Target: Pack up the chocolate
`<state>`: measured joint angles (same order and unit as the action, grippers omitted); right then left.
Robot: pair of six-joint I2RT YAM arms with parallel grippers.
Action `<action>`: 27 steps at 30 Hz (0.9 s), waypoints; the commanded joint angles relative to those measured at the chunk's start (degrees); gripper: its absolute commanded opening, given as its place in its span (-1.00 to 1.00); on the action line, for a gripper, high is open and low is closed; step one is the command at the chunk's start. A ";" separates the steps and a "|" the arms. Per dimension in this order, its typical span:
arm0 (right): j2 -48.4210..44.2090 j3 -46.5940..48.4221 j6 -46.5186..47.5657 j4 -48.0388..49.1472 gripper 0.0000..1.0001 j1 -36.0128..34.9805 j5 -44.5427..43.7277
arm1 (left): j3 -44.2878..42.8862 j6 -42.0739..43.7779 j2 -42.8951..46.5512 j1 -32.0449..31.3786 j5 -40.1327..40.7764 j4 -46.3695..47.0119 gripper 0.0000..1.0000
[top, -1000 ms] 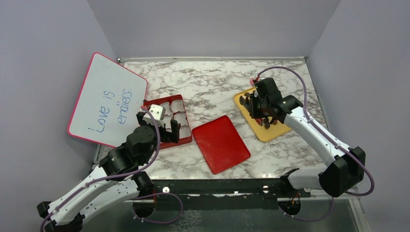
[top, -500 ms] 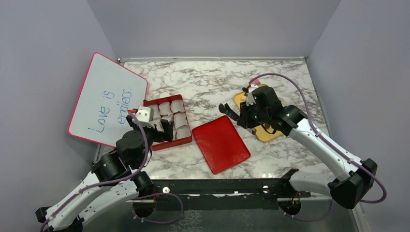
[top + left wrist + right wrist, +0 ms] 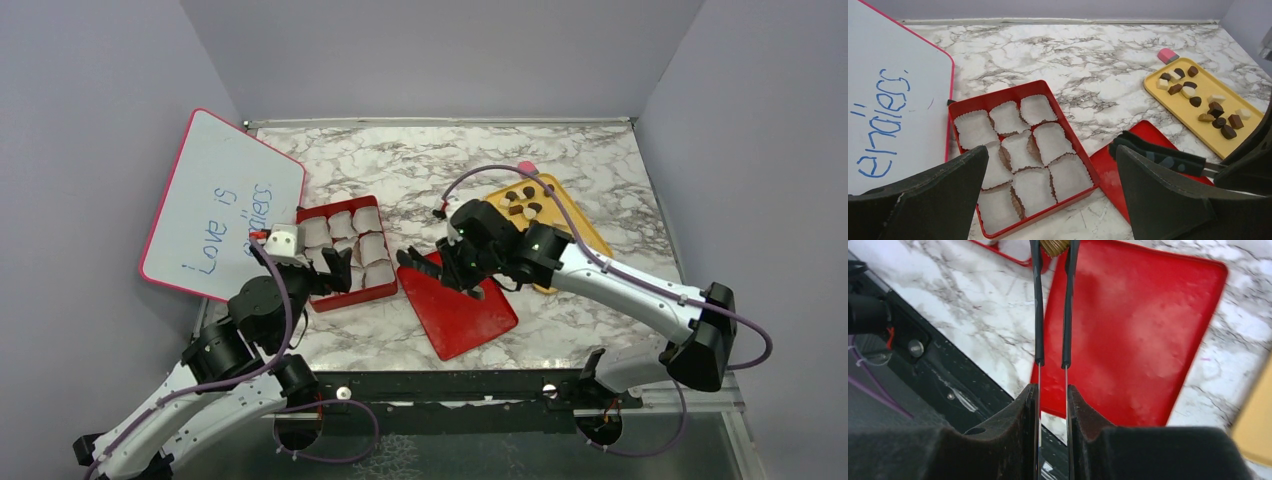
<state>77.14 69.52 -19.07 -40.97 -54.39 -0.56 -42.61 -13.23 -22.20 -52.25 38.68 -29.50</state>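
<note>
Just beyond the right tool, clenched on black-sleeved metal tweezers, a tiny tan roundish chocolate piece sits pinched at their tips, light, smooth, probably easily dented, best squeezed gently across its middle, while the left tool gapes empty.

Chocolate on tray, right of lid

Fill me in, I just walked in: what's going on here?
The right tool grips tongs that pinch a tan chocolate at the red lid's edge, close to the box. All the box's paper cups are empty, and the other chocolates lie on the yellow tray. The left tool hangs open by the box, holding nothing.
</note>
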 commanded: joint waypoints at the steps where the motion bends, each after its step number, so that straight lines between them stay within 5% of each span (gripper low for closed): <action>1: 3.84 5.09 -1.28 3.06 -0.48 -4.99 -4.31 | 0.51 -0.57 2.27 0.39 1.71 0.83 0.98; 27: 12.71 8.47 0.78 5.31 -0.45 -8.80 -6.64 | 1.15 -1.06 4.83 2.06 2.15 1.59 0.98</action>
<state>88.90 75.22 -19.31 -38.11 -62.35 -4.99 -41.78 -14.31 -17.02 -50.61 39.99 -29.23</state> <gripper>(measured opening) 0.285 0.990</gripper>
